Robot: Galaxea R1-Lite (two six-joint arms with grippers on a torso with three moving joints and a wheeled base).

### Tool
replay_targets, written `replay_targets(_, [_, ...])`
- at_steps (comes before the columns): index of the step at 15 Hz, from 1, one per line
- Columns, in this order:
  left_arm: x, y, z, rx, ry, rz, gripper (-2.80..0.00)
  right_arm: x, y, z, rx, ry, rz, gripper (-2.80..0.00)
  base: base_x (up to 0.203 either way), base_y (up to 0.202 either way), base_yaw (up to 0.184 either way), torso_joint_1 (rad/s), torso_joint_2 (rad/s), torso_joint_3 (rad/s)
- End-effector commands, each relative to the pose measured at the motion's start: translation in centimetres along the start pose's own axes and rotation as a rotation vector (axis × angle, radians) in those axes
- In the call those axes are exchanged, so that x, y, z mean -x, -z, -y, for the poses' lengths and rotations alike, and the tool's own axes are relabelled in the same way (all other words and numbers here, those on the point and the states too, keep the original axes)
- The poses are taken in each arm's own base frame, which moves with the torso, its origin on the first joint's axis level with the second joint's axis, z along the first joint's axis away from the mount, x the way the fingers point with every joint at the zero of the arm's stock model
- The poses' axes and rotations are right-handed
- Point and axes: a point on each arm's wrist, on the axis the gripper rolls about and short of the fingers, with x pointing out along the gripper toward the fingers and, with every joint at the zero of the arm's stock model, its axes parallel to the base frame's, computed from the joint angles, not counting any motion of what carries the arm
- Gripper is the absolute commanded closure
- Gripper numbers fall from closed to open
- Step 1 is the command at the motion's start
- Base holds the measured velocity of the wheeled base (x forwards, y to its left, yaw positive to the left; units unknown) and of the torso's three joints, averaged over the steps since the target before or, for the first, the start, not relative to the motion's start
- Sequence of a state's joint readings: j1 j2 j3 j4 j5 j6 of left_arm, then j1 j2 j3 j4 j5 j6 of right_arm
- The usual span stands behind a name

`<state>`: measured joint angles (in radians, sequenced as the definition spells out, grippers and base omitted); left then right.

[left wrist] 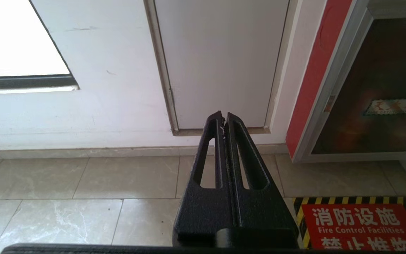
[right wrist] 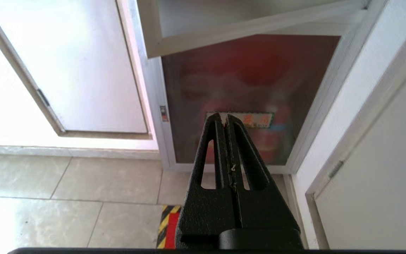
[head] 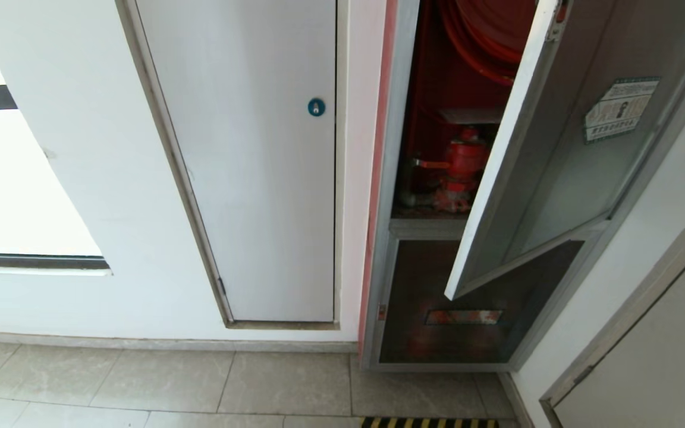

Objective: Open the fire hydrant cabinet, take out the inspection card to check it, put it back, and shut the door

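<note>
Two arms sit out of the head view as the fire hydrant cabinet [head: 405, 89] stands ajar at two o'clock in the frame. Its door [head: 562, 154], dark glass in a silver frame with a hexagonal sticker [head: 621, 110], swings out toward the camera, the free edge running from twelve down to five o'clock. Behind it show the red hose reel [head: 479, 35] and, lower, the red valve [head: 461, 163]. A shorter glass panel [head: 455, 303] with a red label closes the section beneath. At ten o'clock hangs a plain white panel [head: 247, 160] with a small blue lock [head: 316, 107]. A pale inspection card is visible just above the valve.

From the left wrist, the left gripper [left wrist: 223, 116] is clenched on nothing, fingers pressed together, aimed low at the white panel's bottom edge. At five o'clock a floor sign [left wrist: 358, 225] reads "Fire Control Facilities".

From the right wrist, the right gripper [right wrist: 225, 117] is likewise squeezed closed and empty, pointing at the lower glass panel, with the open door's bottom corner overhead at twelve o'clock.

The risks, as a judgement: the door is only partly open, so an arm reaching inside could strike its edge or the glass; and a thin card could slip from a pinch and drop behind the valve.
</note>
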<state>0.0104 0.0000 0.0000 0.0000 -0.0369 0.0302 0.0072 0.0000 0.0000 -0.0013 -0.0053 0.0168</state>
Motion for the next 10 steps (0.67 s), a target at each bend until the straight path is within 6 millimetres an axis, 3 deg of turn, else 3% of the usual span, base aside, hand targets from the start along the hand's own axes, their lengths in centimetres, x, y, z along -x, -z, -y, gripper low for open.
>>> replay_targets(1, [-0.01, 0.00, 0.00, 0.000, 0.000, -0.002, 0.00, -0.01, -0.01, 0.00, 0.000, 0.000, -0.001, 0.00, -0.196, 0.000, 0.000, 0.002, 0.00, 0.006])
replay_targets(4, [-0.01, 0.00, 0.00, 0.000, 0.000, -0.002, 0.00, -0.01, -0.01, 0.00, 0.000, 0.000, -0.001, 0.00, -0.152, 0.000, 0.001, -0.001, 0.00, 0.003])
replay_targets(10, [-0.01, 0.00, 0.00, 0.001, 0.000, -0.002, 0.00, -0.01, -0.01, 0.00, 0.000, -0.001, -0.001, 0.00, 0.000, 0.000, 0.000, 0.004, 0.00, -0.002])
